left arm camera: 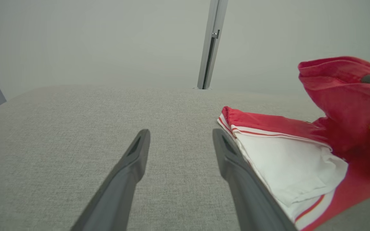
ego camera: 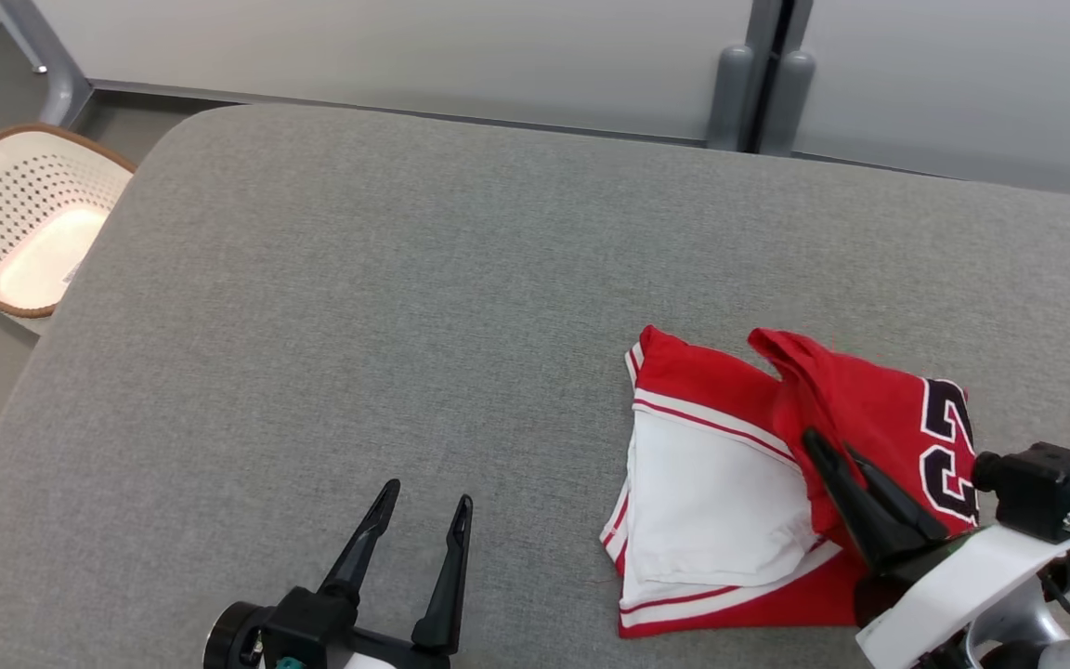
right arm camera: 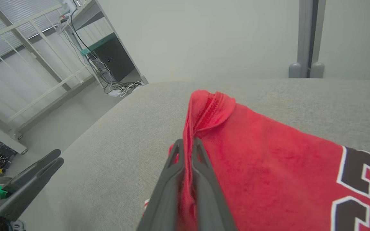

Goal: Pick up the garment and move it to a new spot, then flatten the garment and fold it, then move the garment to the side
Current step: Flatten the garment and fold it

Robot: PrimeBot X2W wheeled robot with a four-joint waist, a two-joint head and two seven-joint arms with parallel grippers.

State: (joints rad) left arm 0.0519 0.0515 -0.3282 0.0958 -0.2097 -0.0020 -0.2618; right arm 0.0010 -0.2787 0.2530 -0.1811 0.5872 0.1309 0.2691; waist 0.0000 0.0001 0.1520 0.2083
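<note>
The red-and-white basketball jersey (ego camera: 711, 483) lies half folded at the near right of the grey fabric-covered surface (ego camera: 358, 279). The right gripper (ego camera: 829, 444) is clamped on a raised red fold beside the black, white-edged "23" (numerals turned sideways). The left gripper (ego camera: 428, 494) has its fingers spread and holds nothing.

Perforated cream basket (ego camera: 43, 177) beside grey table (ego camera: 358, 325)

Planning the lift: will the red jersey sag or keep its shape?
Probably sags: the red jersey droops in folds from the right end effector pinching it. Likely light, as the fabric looks thin. The rest may drag on the grey surface.
</note>
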